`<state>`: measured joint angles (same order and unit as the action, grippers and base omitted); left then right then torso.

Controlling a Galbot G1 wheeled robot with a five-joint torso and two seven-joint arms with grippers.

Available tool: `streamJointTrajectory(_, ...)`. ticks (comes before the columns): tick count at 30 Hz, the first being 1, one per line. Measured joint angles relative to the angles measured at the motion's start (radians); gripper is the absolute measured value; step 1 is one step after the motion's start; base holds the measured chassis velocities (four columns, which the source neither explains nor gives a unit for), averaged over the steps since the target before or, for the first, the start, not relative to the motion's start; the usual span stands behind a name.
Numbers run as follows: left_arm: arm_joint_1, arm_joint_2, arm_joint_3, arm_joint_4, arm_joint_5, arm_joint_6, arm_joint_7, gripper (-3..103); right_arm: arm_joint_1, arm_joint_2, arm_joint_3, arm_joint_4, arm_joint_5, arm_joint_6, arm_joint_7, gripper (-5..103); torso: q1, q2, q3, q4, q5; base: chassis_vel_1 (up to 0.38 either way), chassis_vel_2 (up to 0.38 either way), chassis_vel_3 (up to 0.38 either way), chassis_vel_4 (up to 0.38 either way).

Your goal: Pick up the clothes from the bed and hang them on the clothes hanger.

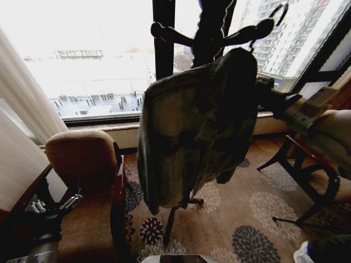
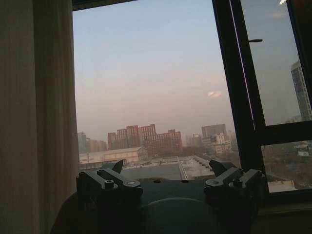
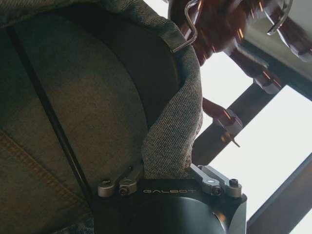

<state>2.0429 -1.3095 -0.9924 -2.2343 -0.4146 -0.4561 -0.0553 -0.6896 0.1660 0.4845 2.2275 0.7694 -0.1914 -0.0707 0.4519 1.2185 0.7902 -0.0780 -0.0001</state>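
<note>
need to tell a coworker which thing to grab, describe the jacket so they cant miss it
Find the big window and the dark coat stand before it. The denim jacket hangs there, its collar edge pinched by the right gripper. It is the one hanging garment, beside the brown armchair.

Faded grey-green denim jacket [image 1: 192, 131], tan armchair [image 1: 85, 181], dark-flowered beige carpet [image 1: 241, 219].
</note>
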Motion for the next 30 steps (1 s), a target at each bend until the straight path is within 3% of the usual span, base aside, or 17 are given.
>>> streamJointTrajectory(11, 0.0, 0.0, 0.0, 0.0, 0.0, 0.0, 0.0, 100, -0.016, -0.029, 0.082, 0.094, 0.062, -0.017, 0.028, 20, 0.0, 0.0, 0.0, 0.0, -0.0004, 0.0, 0.0, 0.0, 0.0)
streamJointTrajectory(30, 0.0, 0.0, 0.0, 0.0, 0.0, 0.0, 0.0, 100, -0.065, 0.003, 0.069, 0.023, 0.053, -0.014, 0.032, 20, 0.0, 0.0, 0.0, 0.0, 0.0001, 0.0, 0.0, 0.0, 0.0)
